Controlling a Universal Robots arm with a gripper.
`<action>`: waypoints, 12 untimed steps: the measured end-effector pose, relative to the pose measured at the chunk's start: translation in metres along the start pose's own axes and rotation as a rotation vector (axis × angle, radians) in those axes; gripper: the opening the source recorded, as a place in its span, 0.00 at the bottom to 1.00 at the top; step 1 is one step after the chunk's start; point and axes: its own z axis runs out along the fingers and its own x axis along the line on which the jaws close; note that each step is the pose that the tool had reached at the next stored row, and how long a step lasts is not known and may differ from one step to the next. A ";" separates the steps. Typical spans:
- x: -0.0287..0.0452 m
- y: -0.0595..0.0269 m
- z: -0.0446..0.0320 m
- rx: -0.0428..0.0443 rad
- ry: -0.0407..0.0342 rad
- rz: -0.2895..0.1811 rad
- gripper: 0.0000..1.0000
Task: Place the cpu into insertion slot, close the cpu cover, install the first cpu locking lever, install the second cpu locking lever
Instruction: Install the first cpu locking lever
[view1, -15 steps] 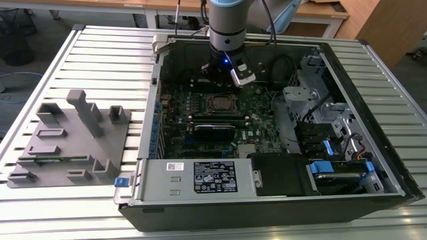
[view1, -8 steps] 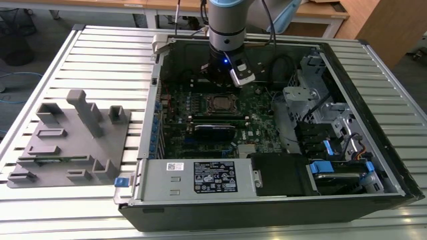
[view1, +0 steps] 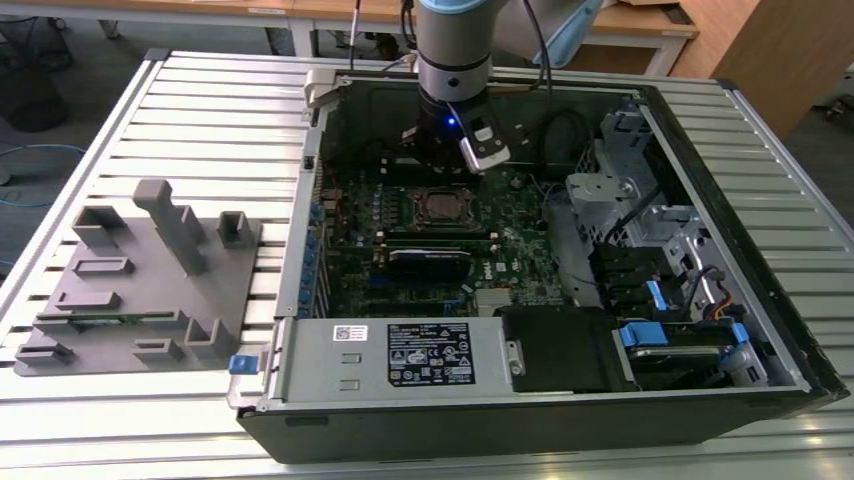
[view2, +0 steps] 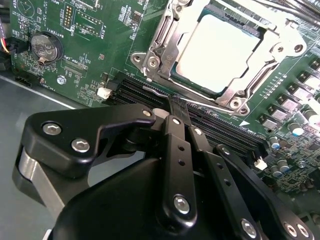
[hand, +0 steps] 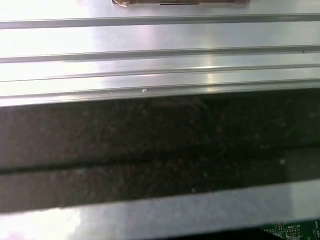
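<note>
One gripper (view2: 175, 106) (pinched closed), one cpu (view2: 220, 48)

**Ana:** Do you see any words?

**Ben:** Yes. A black label (view1: 430, 353) with white print is stuck on the silver box (view1: 307, 375). The letters are too small to read.

**Ana:** Anything else?

**Ben:** A little white sticker (view1: 350, 332) sits just beside it. In the second wrist view, tiny white letters run over the green board (view2: 100, 55), some by the round battery (view2: 44, 46). A white triangle (view2: 243, 123) is printed near the cpu cover (view2: 162, 47).
</note>
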 end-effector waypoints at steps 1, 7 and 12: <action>0.0000 0.0000 0.0000 -0.0001 0.0000 0.000 0.10; 0.0000 0.0000 0.0007 0.0000 0.0000 0.000 0.10; -0.0003 -0.0001 0.0018 0.0001 0.0000 0.000 0.10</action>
